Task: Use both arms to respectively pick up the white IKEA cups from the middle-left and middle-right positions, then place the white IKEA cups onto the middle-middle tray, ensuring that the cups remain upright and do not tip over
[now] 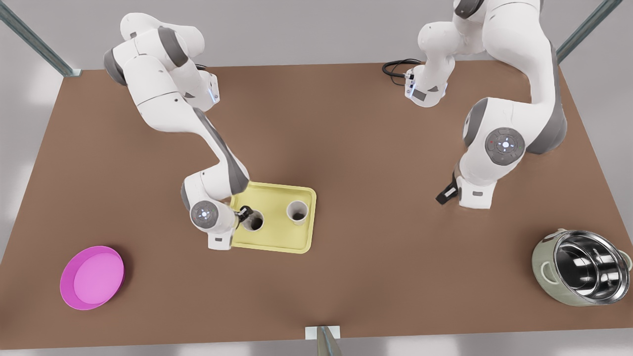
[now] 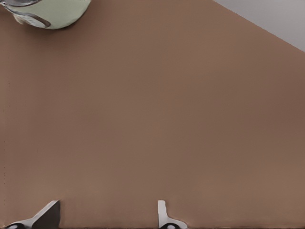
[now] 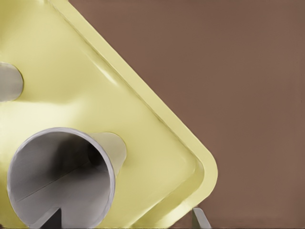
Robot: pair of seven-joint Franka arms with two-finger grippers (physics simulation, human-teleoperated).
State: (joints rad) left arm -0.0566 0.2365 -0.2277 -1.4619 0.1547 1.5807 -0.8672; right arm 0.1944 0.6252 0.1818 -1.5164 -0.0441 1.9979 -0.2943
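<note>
Both small white tapered cups upright on flat pale-yellow tray [image 1: 277,237]: one [image 1: 297,211] free-standing, other [image 1: 254,221] with right gripper [image 1: 243,214] straddling its rim, fingers spread. Left gripper [image 1: 446,193] parted, empty, over bare brown table [image 1: 371,148], waiting. Remaining, judged: right arm withdrawal.
</note>
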